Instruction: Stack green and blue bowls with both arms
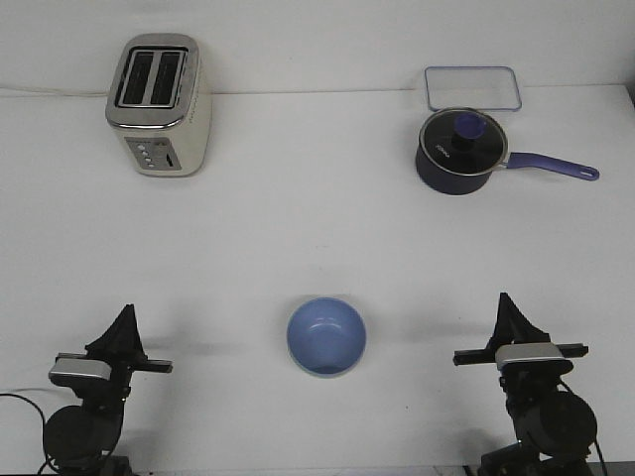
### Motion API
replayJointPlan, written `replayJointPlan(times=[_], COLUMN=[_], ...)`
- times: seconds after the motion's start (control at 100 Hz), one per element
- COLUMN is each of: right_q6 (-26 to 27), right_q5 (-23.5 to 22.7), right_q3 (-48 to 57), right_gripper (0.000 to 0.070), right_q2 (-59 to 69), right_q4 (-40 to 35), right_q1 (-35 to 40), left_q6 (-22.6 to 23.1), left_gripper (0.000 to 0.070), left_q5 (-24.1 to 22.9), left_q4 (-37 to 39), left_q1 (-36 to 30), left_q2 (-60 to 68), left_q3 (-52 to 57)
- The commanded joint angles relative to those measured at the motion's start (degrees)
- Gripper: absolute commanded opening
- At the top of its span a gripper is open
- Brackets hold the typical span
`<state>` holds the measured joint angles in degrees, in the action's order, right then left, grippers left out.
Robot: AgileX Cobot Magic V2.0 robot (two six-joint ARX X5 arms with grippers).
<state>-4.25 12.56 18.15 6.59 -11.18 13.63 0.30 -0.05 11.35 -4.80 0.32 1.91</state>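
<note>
The periwinkle blue bowl (326, 335) stands upright on the white table, near the front and midway between the arms. A thin pale green edge (329, 373) shows under its near rim, so the blue bowl appears to sit inside the green bowl. The rest of the green bowl is hidden. My left gripper (126, 310) is low at the front left, well apart from the bowls, its fingers together in a point and holding nothing. My right gripper (505, 297) is low at the front right, also pointed, shut and empty.
A cream and chrome toaster (159, 104) stands at the back left. A dark navy lidded saucepan (458, 151) with a purple handle (554, 166) stands at the back right, with a clear rectangular lid or tray (472, 87) behind it.
</note>
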Motion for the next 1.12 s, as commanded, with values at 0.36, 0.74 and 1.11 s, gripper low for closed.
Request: replayJointPlan(times=[0.36,0.74,1.11], right_q6=[-9.0,-8.4,-8.4], right_q5=[-9.9,-9.6,-9.6], right_q3=[-17.4,-17.4,-17.4], right_gripper=[0.0,0.0,0.0], right_q2=[-6.5,-6.5,-6.5], right_q4=[6.4,7.0,8.6], right_q1=[-9.6,-9.4,-9.4], left_q6=[0.0,0.0,0.0], left_gripper=[0.0014,0.0014,0.0014], left_q5=[0.1,0.1,0.1], left_q4=[0.6,0.7,0.7], left_q1=[-0.1,-0.1,-0.1], left_q2=[0.0,0.0,0.0], left_q3=[-1.1,-1.1,-1.1])
